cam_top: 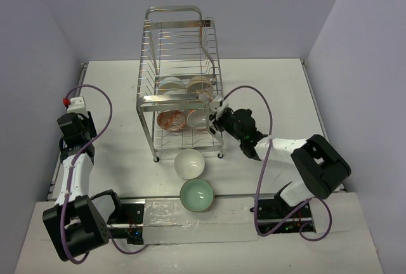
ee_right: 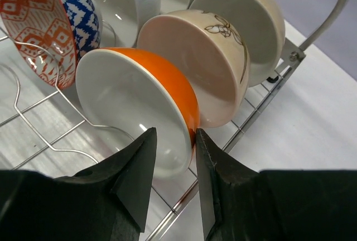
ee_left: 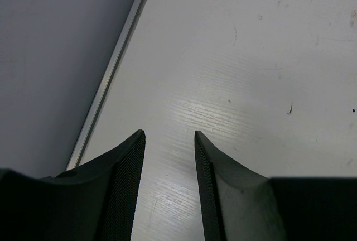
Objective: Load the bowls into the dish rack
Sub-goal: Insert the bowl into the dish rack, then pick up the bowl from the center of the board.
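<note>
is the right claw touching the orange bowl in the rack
Cannot tell. In the right wrist view the right claw straddles the rim of the orange bowl, but neither contact nor a gap shows plainly.

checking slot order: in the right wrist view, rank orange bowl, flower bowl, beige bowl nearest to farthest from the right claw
1. orange bowl, rim inside the right claw
2. flower bowl, just behind it, to the right
3. beige bowl, farthest back, at the rack end
</note>
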`<state>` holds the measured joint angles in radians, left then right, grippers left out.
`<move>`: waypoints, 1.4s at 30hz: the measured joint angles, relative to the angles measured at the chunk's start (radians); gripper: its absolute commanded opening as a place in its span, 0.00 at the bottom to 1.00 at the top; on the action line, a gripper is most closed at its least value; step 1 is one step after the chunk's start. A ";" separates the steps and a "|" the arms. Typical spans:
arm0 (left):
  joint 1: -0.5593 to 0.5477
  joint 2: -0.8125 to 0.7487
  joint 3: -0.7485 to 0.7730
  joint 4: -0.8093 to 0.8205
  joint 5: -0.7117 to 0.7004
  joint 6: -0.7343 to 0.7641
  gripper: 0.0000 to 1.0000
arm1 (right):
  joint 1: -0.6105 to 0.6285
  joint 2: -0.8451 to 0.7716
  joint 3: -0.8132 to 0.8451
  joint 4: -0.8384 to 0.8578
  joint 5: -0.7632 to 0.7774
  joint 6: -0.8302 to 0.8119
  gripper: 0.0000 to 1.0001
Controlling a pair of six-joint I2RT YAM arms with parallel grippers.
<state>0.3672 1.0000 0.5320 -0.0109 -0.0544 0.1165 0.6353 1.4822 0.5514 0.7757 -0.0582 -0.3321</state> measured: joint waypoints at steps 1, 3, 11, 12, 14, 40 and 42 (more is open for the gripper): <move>0.000 0.000 0.000 0.000 0.000 0.000 0.46 | -0.011 -0.006 0.006 -0.022 -0.026 0.008 0.42; 0.000 0.000 0.000 0.000 0.000 0.000 0.46 | -0.030 -0.018 0.014 -0.059 -0.072 0.023 0.42; 0.000 0.000 0.000 -0.001 0.003 0.003 0.46 | -0.110 -0.047 0.077 -0.222 -0.267 0.063 0.48; 0.000 0.000 0.000 -0.001 0.004 0.003 0.46 | -0.124 -0.048 0.087 -0.243 -0.297 0.069 0.48; 0.000 0.000 0.000 -0.001 0.007 0.004 0.46 | -0.148 -0.050 0.102 -0.276 -0.344 0.082 0.48; 0.000 -0.002 0.000 -0.022 0.078 0.019 0.47 | -0.419 -0.196 0.239 -0.800 -0.635 0.067 0.57; 0.000 -0.008 0.000 -0.027 0.086 0.019 0.47 | -0.460 -0.190 0.266 -0.880 -0.621 0.039 0.56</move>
<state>0.3672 0.9916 0.5320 -0.0376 0.0315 0.1352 0.1757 1.2919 0.8177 -0.1040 -0.6788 -0.2928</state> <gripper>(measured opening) 0.470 0.565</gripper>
